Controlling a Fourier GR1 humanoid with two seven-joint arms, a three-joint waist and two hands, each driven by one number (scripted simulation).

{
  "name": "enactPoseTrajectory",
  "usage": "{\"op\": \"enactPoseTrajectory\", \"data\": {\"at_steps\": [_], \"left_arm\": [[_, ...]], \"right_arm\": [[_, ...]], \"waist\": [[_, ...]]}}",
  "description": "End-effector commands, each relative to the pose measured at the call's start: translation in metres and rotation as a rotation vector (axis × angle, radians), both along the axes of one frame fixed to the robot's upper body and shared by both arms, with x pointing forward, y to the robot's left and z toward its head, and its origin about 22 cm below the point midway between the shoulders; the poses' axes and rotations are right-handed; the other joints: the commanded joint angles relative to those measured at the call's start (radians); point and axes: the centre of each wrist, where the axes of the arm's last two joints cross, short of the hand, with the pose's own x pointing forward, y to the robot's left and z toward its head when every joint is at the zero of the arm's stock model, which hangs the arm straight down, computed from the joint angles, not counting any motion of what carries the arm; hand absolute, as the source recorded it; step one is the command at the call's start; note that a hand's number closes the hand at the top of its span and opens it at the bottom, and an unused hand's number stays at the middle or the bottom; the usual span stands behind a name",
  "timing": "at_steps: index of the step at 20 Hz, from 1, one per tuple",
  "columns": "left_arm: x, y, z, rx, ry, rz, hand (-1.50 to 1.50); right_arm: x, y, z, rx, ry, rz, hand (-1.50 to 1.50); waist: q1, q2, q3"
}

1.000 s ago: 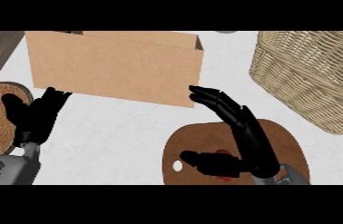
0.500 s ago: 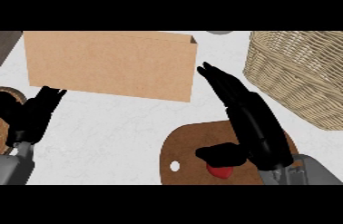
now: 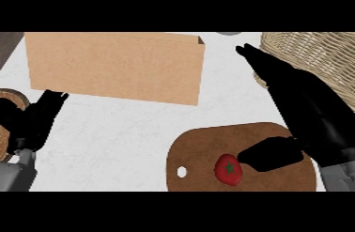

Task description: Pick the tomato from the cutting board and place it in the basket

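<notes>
A red tomato (image 3: pixel 229 169) with a green stem mark lies on the brown round cutting board (image 3: pixel 201 151) at the lower middle. My right hand (image 3: pixel 305 109) hangs over the board's right side, fingers stretched straight away from me, thumb (image 3: pixel 272 153) pointing left and touching or nearly touching the tomato's right side. The hand is open and holds nothing. The wicker basket (image 3: pixel 319 48) stands at the upper right, partly behind the right hand. My left hand (image 3: pixel 34 120) rests open at the left edge.
A large cardboard box (image 3: pixel 114 66) stands at the back, left of the basket. A brown round object (image 3: pixel 12 99) shows at the left edge behind the left hand. White counter (image 3: pixel 118 142) lies between box and board.
The right hand has risen and stretched further forward, its thumb now beside the tomato. More of the tomato shows. The view has shifted slightly; the left hand has stayed at the left edge.
</notes>
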Motion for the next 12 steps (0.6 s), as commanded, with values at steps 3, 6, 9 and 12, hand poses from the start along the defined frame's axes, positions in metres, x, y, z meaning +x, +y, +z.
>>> {"op": "enactPoseTrajectory", "data": {"at_steps": [3, 6, 9, 12], "left_arm": [[0.000, -0.002, -0.001, -0.008, 0.019, -0.007, 0.00], [-0.005, 0.014, 0.001, 0.002, -0.001, -0.004, 0.00], [0.012, 0.005, 0.009, -0.012, 0.012, 0.030, 0.00], [0.001, -0.006, -0.001, -0.007, -0.006, 0.000, 0.00]], "right_arm": [[-0.016, -0.015, 0.029, -0.105, 0.219, -0.021, -1.50], [-0.038, -0.035, 0.041, -0.036, 0.242, 0.026, -1.50], [-0.054, -0.057, 0.054, 0.037, 0.230, 0.049, -1.50], [-0.072, -0.070, 0.059, 0.092, 0.156, 0.011, -1.50]], "waist": [[-0.006, 0.003, 0.002], [-0.011, 0.002, 0.003], [-0.022, 0.007, 0.005], [-0.002, 0.011, 0.005]]}}
